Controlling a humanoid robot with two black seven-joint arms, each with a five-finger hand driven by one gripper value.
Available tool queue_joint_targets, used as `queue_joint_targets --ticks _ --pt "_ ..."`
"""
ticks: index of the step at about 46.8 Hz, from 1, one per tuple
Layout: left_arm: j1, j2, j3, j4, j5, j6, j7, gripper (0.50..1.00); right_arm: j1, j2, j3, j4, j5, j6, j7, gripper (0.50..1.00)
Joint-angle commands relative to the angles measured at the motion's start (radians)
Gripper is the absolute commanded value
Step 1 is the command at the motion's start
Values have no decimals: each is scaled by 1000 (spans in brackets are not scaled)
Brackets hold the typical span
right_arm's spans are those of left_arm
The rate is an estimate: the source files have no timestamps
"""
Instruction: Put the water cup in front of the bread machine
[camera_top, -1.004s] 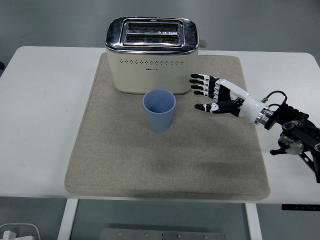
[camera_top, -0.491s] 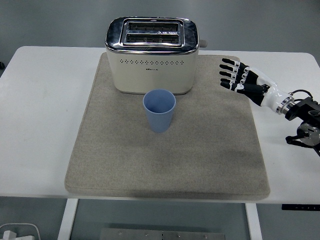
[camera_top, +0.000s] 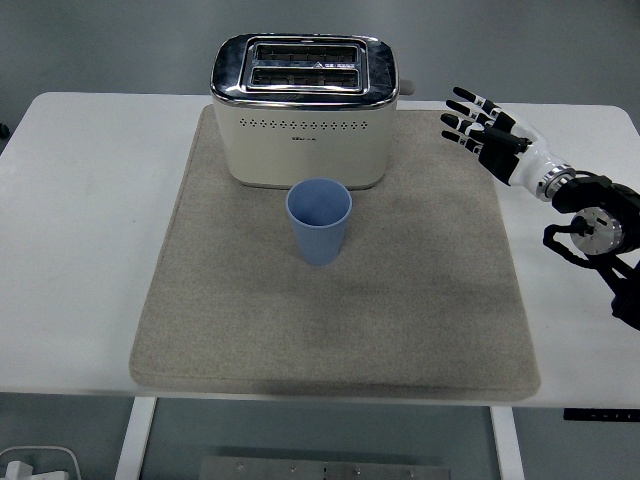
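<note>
Beige mat (camera_top: 400, 300): blue cup (camera_top: 319, 220) well left of right hand (camera_top: 487, 135), fingers spread.

We see a white table (camera_top: 80, 230) spanning the width of the head view, with its near edge toward the bottom. A rectangular beige mat (camera_top: 400, 320) lies flat on the table and covers most of its centre; bare tabletop shows to the left, right and rear of the mat. Below the near edge, we note a white table leg (camera_top: 133, 440) and grey floor (camera_top: 330, 440).
</note>
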Motion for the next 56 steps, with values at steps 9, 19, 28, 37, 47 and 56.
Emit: queue_joint_targets --ticks 9,19,28,37,47,56 --pt "0 0 0 0 0 0 0 1000 52 39 1 -52 91 -76 -27 926" --pt "0 0 0 0 0 0 0 1000 67 40 -1 -61 271 -87 -51 928" --pt "0 0 0 0 0 0 0 1000 67 40 -1 -83 305 -94 -41 928" --pt "0 0 0 0 0 0 0 1000 67 40 -4 -98 300 -169 16 930" --pt "0 0 0 0 0 0 0 1000 66 40 -2 -98 297 -180 39 930" --pt "0 0 0 0 0 0 0 1000 64 42 -4 -95 293 -174 39 930"
